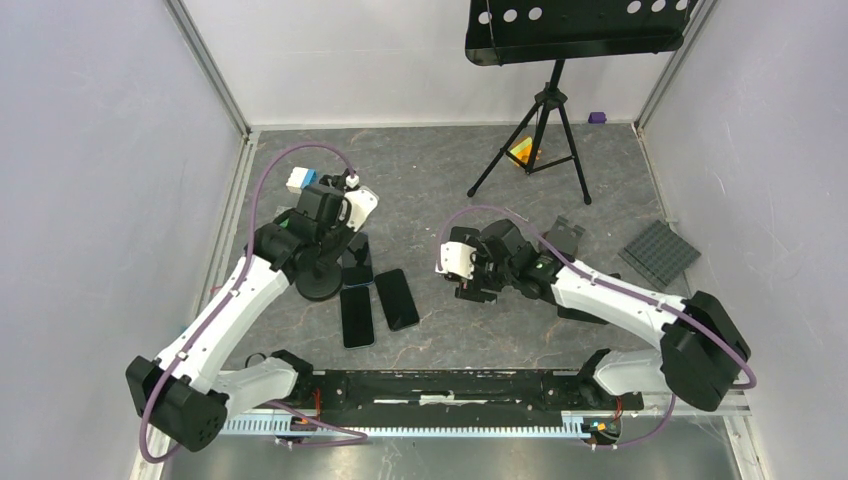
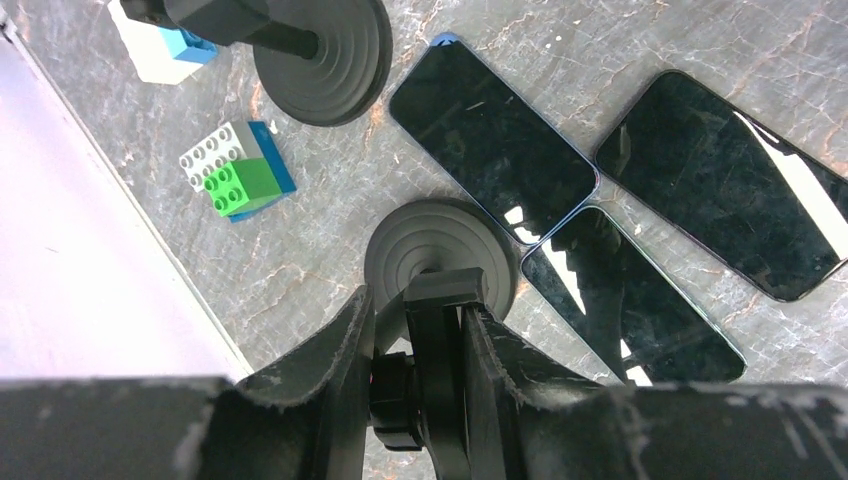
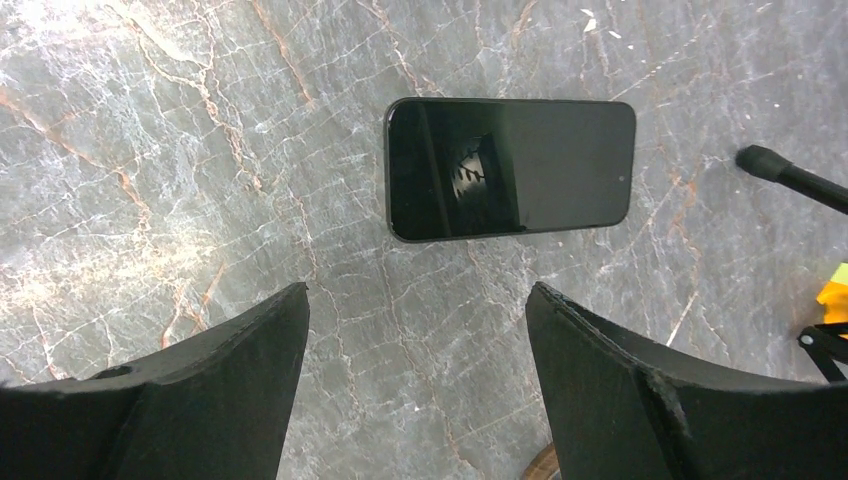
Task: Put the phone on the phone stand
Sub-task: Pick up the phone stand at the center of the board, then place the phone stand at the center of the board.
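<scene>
My left gripper (image 2: 420, 300) is shut on the upright head of a black phone stand (image 2: 440, 250), one finger on each side of the holder plate, above its round ribbed base (image 1: 318, 283). Three dark phones lie flat just right of that base: one (image 2: 495, 140) nearest it, one (image 2: 720, 185) further right and one (image 2: 630, 300) in front. From above, they are a cluster (image 1: 357, 318) beside my left gripper (image 1: 328, 235). My right gripper (image 3: 418, 290) hangs open over bare marble, with another black phone (image 3: 510, 168) lying flat beyond its fingertips.
A second round stand base (image 2: 320, 50) sits behind the held one. Toy bricks (image 2: 240, 170) lie left of it and a white-blue block (image 1: 300, 180) further back. A music stand tripod (image 1: 535, 130) stands at the back, a grey studded plate (image 1: 660, 252) at the right.
</scene>
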Available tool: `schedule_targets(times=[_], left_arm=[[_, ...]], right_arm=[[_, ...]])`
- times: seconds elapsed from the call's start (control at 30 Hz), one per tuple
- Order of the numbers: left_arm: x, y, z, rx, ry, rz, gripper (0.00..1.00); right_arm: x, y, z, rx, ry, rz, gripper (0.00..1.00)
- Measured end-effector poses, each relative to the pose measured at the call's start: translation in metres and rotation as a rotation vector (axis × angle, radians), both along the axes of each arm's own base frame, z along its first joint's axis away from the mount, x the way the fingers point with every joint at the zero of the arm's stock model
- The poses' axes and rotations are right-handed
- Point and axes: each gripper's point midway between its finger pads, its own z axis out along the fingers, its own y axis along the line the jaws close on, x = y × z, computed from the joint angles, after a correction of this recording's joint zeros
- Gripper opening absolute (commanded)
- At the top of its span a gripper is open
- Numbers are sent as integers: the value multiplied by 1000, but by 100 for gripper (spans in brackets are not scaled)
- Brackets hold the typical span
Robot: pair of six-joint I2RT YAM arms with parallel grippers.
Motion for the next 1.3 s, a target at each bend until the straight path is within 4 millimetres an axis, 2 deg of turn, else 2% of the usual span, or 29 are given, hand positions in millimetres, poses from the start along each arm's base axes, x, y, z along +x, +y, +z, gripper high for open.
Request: schedule_targets(times=[0.1, 0.27, 0.37, 0.43, 0.6, 0.77, 0.97, 1.07, 1.17, 1.2, 1.3], left_arm=[[-3, -5, 12, 11, -9, -22, 2], [0, -25, 62, -45, -97, -78, 2], [-3, -47, 89, -100, -147, -154, 2], [-11, -66, 95, -135, -148, -225, 2], [-31, -112, 86, -167, -71, -398, 2], [-46, -163, 75, -155, -16, -544, 2], [-72, -216, 78, -158, -28, -720, 2], [-84, -232, 77, -154, -37, -783, 3], [-83, -236, 72, -137, -65, -799, 19], [-81, -235, 66, -125, -71, -795, 28], [-80, -223, 35, -53, -41, -791, 51]], right_arm=[[1, -2, 10, 14, -24, -6, 85], [6, -9, 28, 40, -71, -37, 86], [12, -17, 34, 49, -86, -74, 86], [16, -23, 36, 50, -90, -101, 86], [32, -46, 41, 68, -92, -199, 86], [46, -77, 49, 104, -99, -321, 86], [50, -111, 48, 138, -92, -429, 87], [47, -120, 42, 148, -73, -447, 87], [41, -114, 32, 161, -22, -418, 87], [39, -111, 28, 164, -2, -403, 87], [32, -105, 15, 160, 67, -371, 87]])
